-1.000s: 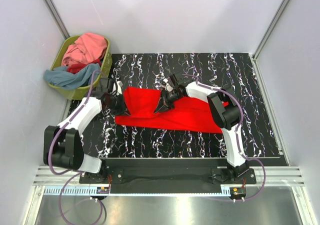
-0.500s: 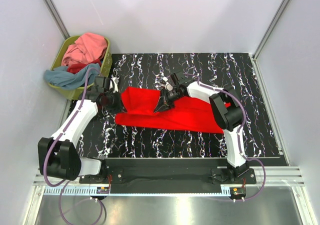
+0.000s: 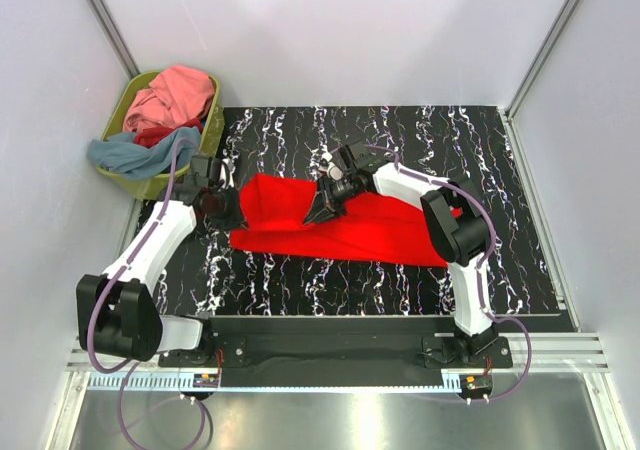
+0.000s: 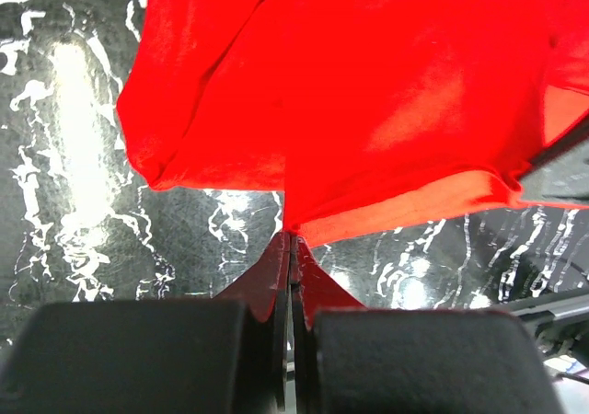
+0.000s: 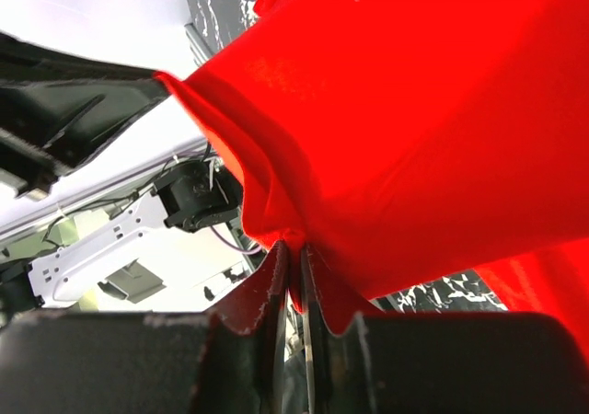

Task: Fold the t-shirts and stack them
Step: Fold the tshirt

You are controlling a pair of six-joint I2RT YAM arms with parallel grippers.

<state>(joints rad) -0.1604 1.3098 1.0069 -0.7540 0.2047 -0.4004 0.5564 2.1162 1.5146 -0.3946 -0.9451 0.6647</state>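
Claw-wise: left claw [image 4: 291,241] is pinched fully shut on the left edge of the red shirt [image 3: 345,232], and right claw [image 5: 296,247] is clamped nearly closed on a bunched fold near the middle. That shirt is spread across the black marbled table [image 3: 400,135]. The other shirts [image 3: 175,95] are heaped in the green basket [image 3: 150,184] at the far left corner.

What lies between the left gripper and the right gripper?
Only the red t-shirt: its cloth spans from the left gripper to the right gripper, as the top view shows.
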